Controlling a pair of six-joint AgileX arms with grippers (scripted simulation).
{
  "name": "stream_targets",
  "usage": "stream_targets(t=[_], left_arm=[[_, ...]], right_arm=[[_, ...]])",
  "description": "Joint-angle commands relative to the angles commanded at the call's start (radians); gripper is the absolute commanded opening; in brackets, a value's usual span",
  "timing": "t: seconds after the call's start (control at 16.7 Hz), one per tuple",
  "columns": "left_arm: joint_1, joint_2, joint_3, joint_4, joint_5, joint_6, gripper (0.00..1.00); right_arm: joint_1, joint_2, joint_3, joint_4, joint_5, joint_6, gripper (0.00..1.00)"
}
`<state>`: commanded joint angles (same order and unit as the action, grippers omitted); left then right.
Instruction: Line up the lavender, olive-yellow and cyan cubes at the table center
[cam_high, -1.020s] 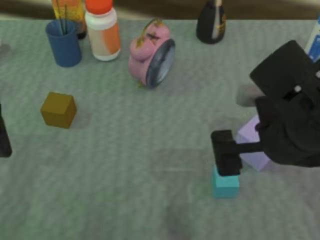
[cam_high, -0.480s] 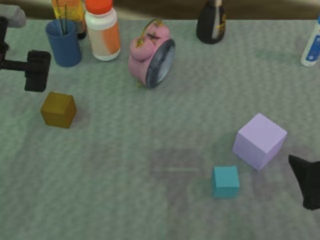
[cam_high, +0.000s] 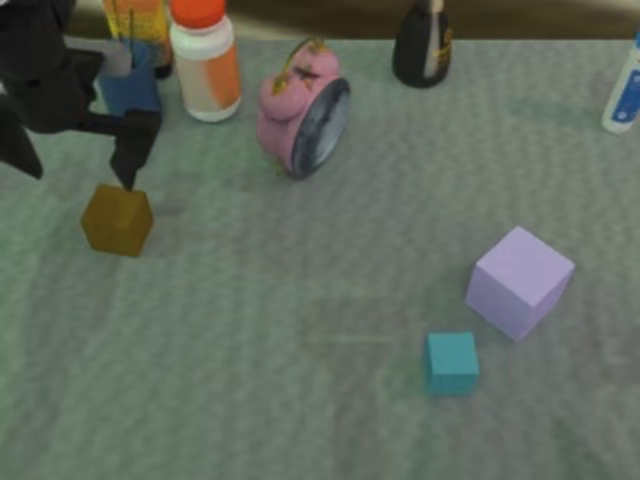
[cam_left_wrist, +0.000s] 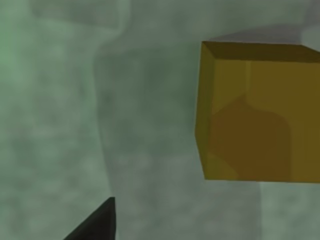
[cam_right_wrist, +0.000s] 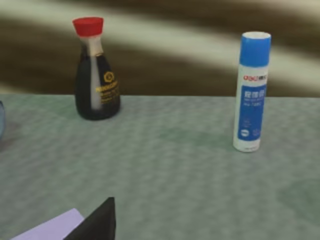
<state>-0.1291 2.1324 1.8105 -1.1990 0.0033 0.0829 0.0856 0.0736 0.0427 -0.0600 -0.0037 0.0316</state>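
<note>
Open bench (cam_high: 280, 400) is left across the middle and front; the back edge is crowded by the blue cup (cam_high: 128, 92), white bottle (cam_high: 205, 62) and pink clock (cam_high: 303, 108).

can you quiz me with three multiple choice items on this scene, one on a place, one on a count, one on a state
1. Where is the left pincer?
A. just above the olive-yellow cube
B. over the cyan cube
C. beside the glue stick

2. How many cubes lie on the table?
A. two
B. three
C. four

3. What state is the lavender cube in?
A. gripped and lifted
B. stacked on the cyan cube
C. resting free on the table

Answers:
1 A, the top view shows it by the olive-yellow cube.
2 B, olive-yellow, lavender cube and cyan cube.
3 C, nothing touches it; it sits apart from the cyan cube.
</note>
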Motion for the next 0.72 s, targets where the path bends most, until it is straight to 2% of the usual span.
stream_targets(t=[0.24,0.72], left_arm=[[-0.006,0.100,0.101,-0.051,0.000,0.004,1.00],[-0.003,0.109,0.065,-0.009,0.000,0.006,1.00]], right_arm=[[-0.076,-0.074,-0.043,0.060,0.004,-0.032,1.00],[-0.076,-0.074,-0.043,0.060,0.004,-0.032,1.00]])
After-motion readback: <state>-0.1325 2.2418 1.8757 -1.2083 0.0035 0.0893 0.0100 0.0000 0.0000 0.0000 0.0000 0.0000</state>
